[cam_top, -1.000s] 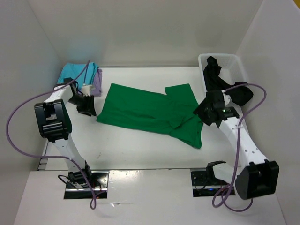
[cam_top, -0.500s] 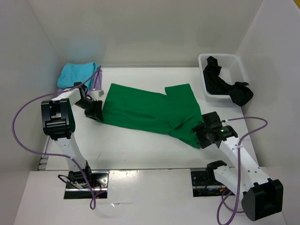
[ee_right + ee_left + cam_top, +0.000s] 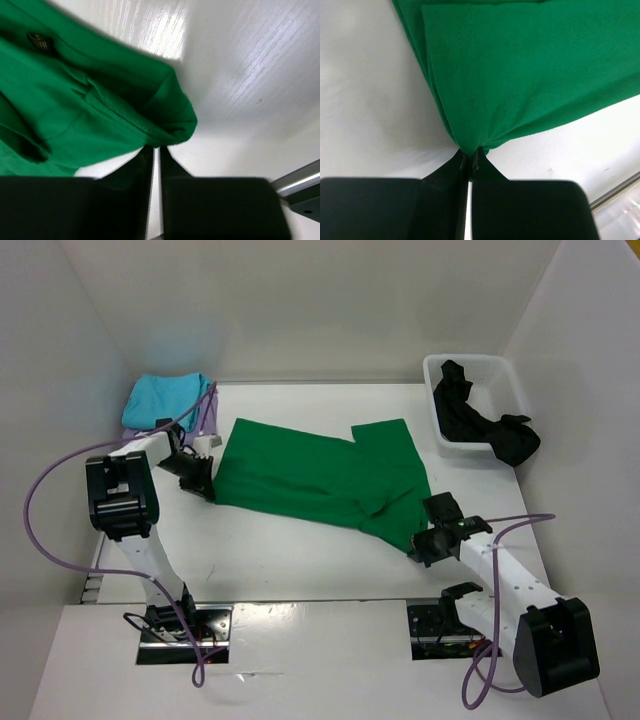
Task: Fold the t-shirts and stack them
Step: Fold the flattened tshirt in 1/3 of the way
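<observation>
Green shirt lies spread on the table, centre of the overhead view, running from centre left down to lower right. One sleeve points up at centre.

Left pincer sits at the shirt's left edge. In its wrist view the left pincer is fully closed, with the green corner bunched and pinched between the tips. Cloth fans out upward from that point, and a folded layer with a stitched hem shows on top.

Right pincer sits at the shirt's lower right corner. In its wrist view the fingers stand almost together, with a thin slit left between them. A rolled green hem lies right at the tips. Cannot tell whether the cloth is actually nipped.

Turquoise shirt is folded at upper left, on top of the lavender shirt, of which only an edge shows.

Black shirt is in the bin at upper right, with one end hanging over the bin's near right corner.
</observation>
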